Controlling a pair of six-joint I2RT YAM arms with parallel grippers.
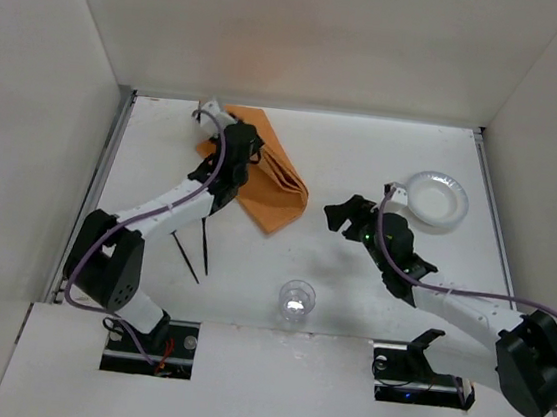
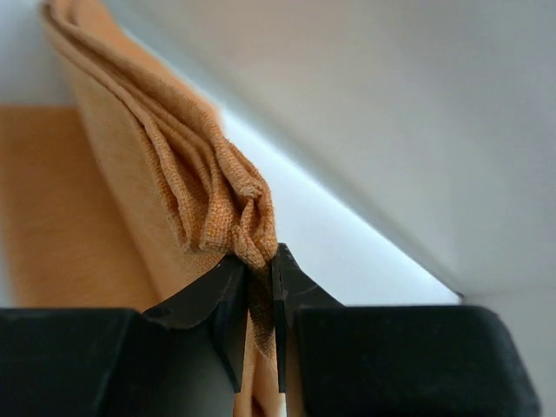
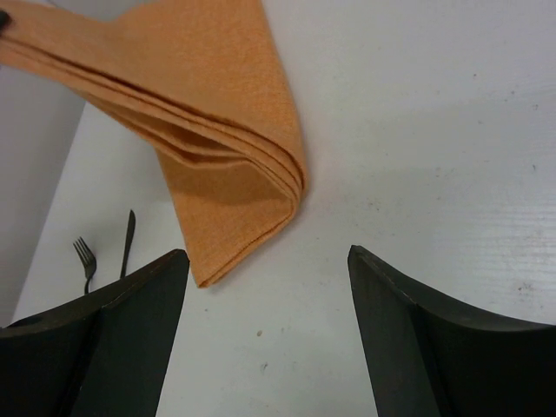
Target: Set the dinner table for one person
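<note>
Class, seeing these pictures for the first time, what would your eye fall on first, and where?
The orange placemat, folded and bunched just left of centre, toward the back of the table, pinched in the shut jaws of the left arm. The jaws of the right arm stand open just right of it. A white plate sits far right, a clear cup near the front centre.

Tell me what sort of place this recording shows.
Probably a lab test cell, not a home: a white table boxed by bare white walls, with a placemat, plate and cup as props.
</note>
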